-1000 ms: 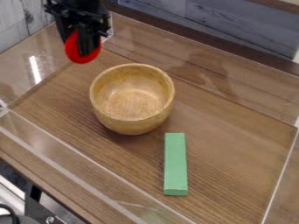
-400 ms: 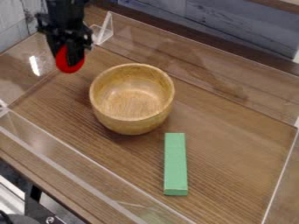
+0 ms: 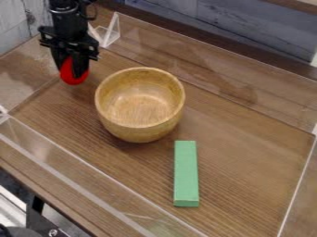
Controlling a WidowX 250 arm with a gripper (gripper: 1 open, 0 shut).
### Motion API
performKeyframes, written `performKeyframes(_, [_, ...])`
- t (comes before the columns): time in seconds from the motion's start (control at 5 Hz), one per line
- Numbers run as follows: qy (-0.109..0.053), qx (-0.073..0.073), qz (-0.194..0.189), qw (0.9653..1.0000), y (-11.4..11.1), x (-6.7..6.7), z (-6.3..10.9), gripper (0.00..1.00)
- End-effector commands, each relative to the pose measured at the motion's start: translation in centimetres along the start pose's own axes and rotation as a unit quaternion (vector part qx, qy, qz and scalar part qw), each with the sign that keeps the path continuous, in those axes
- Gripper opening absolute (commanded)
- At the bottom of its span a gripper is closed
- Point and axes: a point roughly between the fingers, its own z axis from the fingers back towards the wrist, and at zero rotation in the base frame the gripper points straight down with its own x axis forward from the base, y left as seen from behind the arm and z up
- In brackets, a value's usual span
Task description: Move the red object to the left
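Note:
The red object (image 3: 77, 76) is a small rounded red piece hanging low over the wooden tabletop at the upper left, just left of the wooden bowl (image 3: 141, 103). My black gripper (image 3: 74, 67) points straight down and is shut on the red object, its fingers clamping the upper part so only the lower red half shows. Whether the red object touches the table cannot be told.
A long flat green block (image 3: 186, 173) lies in front of the bowl, toward the right. Clear plastic walls (image 3: 37, 139) ring the wooden table (image 3: 247, 120); a small clear bracket (image 3: 109, 30) stands just behind the gripper.
The gripper has carried the red object down and to the left, from above the bowl's far-left rim to a low spot beside the bowl. Bowl and green block have not moved.

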Motion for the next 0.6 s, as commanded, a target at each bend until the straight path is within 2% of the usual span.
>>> performKeyframes(0.0, [-0.028, 0.014, 0.005, 0.9995, -0.5, 2.0, 1.4, 1.0])
performKeyframes(0.2, [-0.025, 0.011, 0.033, 0.9991, -1.1, 1.9, 1.3, 1.0])
performKeyframes(0.4, [-0.032, 0.005, 0.054, 0.998, -1.7, 2.4, 2.2, 1.0])
